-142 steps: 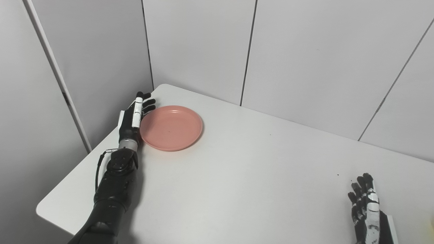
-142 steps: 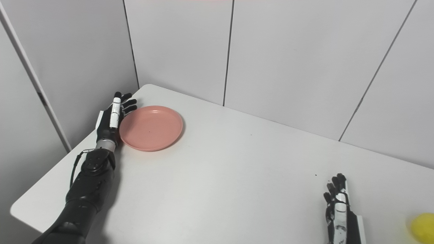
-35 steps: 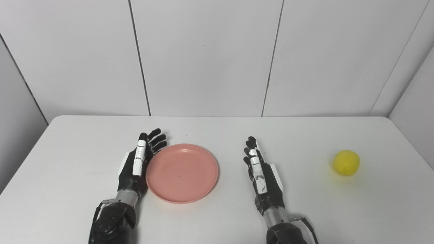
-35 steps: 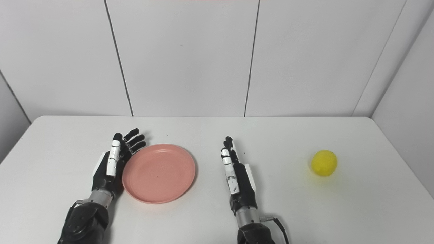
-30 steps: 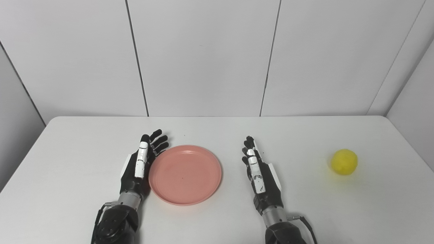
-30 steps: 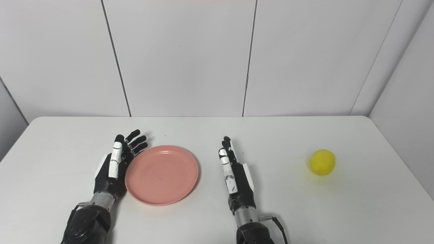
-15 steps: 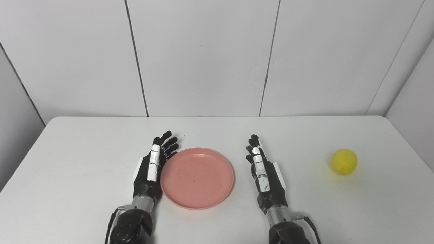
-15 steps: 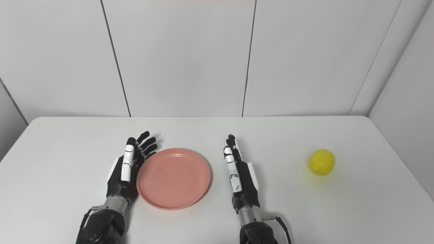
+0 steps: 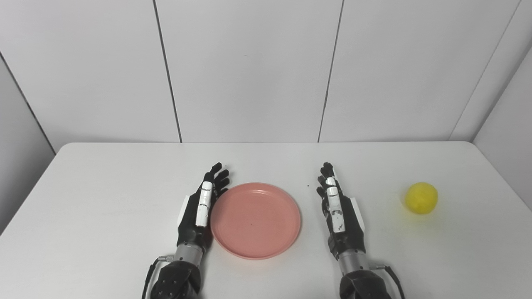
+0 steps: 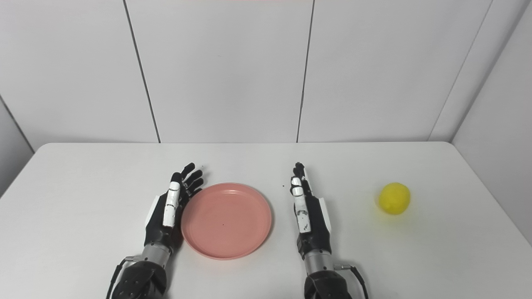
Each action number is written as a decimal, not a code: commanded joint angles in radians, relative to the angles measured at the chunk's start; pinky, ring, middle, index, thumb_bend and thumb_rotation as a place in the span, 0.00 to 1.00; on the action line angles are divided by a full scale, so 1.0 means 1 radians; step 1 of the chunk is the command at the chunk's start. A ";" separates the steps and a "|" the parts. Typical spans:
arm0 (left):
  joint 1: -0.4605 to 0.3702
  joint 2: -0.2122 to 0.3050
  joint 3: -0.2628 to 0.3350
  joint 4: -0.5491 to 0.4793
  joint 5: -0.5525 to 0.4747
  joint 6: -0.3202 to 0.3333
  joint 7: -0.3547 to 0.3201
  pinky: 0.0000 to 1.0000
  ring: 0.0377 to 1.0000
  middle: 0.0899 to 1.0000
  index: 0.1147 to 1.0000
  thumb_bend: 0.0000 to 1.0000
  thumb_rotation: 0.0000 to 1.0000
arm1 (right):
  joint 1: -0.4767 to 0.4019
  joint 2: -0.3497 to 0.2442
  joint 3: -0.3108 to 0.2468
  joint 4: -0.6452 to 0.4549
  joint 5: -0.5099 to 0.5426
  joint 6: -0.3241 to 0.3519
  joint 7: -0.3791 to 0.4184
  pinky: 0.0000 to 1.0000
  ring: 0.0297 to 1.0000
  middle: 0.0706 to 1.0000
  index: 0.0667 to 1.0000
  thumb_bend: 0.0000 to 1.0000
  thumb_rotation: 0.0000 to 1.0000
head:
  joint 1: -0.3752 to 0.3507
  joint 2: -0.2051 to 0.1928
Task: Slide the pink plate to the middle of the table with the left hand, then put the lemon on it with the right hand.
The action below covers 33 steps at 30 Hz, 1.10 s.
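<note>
The left hand stands on its edge on the white table, fingers straight and a little fanned, holding nothing. Its palm side lies against the left rim of the pink plate; from here the two look to be touching, though I cannot be certain of contact along the whole edge. The fingertips reach past the plate's far-left rim toward the wall.

The right hand is set the same way on the other side of the plate, upright on its edge with fingers extended and close together, gripping nothing. A narrow strip of bare table shows between it and the plate's right rim, so it stands just beside the plate and not against it.

The plate itself sits between the two hands, flat on the table, roughly at the middle of the tabletop from side to side and toward the near half. It has nothing on it.

Further out to the right, well apart from the right hand, the lemon rests on the table near the right edge, on its own.

Counted up: two hands, one plate, one lemon, one table. Behind the table runs a pale panelled wall with dark seams between the panels.
</note>
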 commanded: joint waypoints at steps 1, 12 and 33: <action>0.014 -0.012 -0.017 0.000 0.018 0.006 -0.003 0.90 0.91 0.90 0.89 0.63 1.00 | -0.012 0.003 -0.011 -0.041 0.021 -0.035 -0.003 1.00 0.99 0.96 0.95 0.74 0.94 | 0.002 0.006; 0.022 -0.025 -0.039 0.005 0.050 -0.031 0.003 0.89 0.91 0.91 0.91 0.59 1.00 | -0.006 -0.029 -0.001 -0.076 0.010 -0.005 0.011 1.00 1.00 0.98 0.96 0.76 0.97 | 0.001 0.010; -0.003 0.009 -0.032 0.059 0.109 -0.100 0.012 0.93 0.93 0.92 0.92 0.61 1.00 | -0.003 -0.169 -0.003 -0.165 -0.431 -0.045 -0.175 1.00 1.00 1.00 1.00 0.71 1.00 | -0.063 0.010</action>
